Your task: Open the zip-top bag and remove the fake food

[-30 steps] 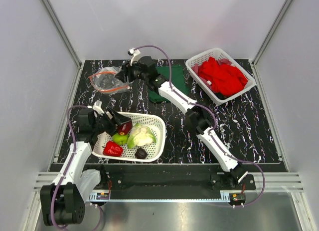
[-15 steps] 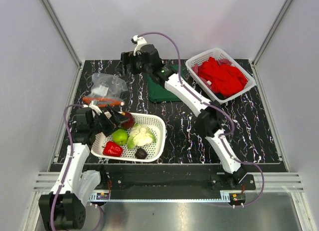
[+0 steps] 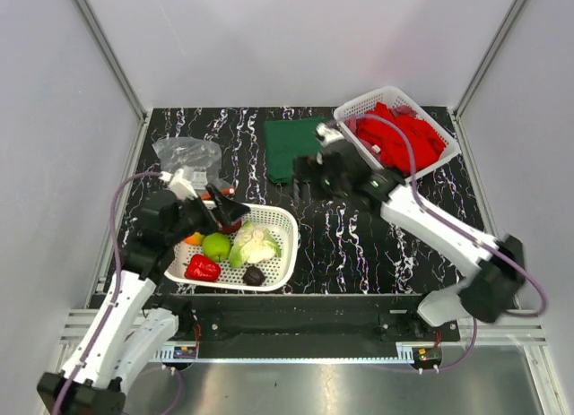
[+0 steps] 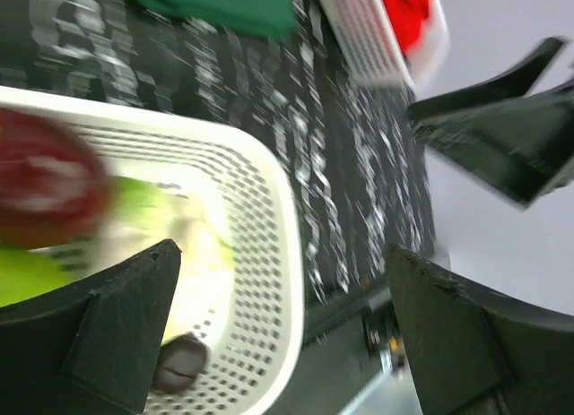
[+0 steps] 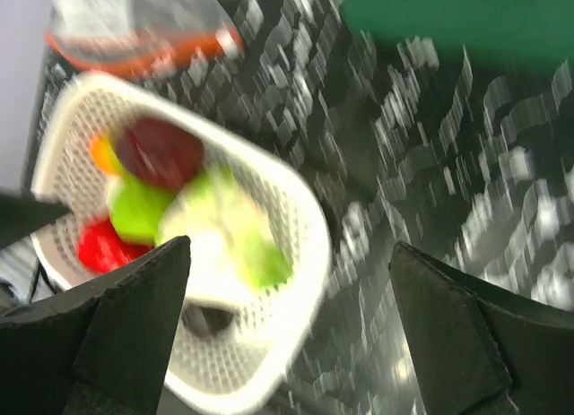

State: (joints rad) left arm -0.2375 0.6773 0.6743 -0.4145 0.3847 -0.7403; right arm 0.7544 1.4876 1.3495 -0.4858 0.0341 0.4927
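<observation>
The zip-top bag [image 3: 186,153] lies flat at the far left of the table, its red-orange strip toward the basket; it also shows in the right wrist view [image 5: 139,25]. The fake food lies in a white basket [image 3: 285,240]: red pepper [image 3: 203,268], green apple [image 3: 215,246], cauliflower [image 3: 254,243], a small dark piece [image 3: 254,275], a dark red piece [image 3: 232,223] and an orange piece [image 3: 193,238]. My left gripper [image 3: 226,205] is open and empty over the basket's far left corner [image 4: 280,254]. My right gripper [image 3: 303,177] is open and empty over the table's middle [image 5: 289,245].
A folded green cloth [image 3: 294,148] lies at the back middle. A white basket [image 3: 360,105] of red cloths [image 3: 399,135] stands at the back right. Grey walls close the table on three sides.
My right gripper has let go of the bag and pulled back from the far left to the table's middle. The bag has dropped flat. My left gripper has lifted slightly over the basket.
</observation>
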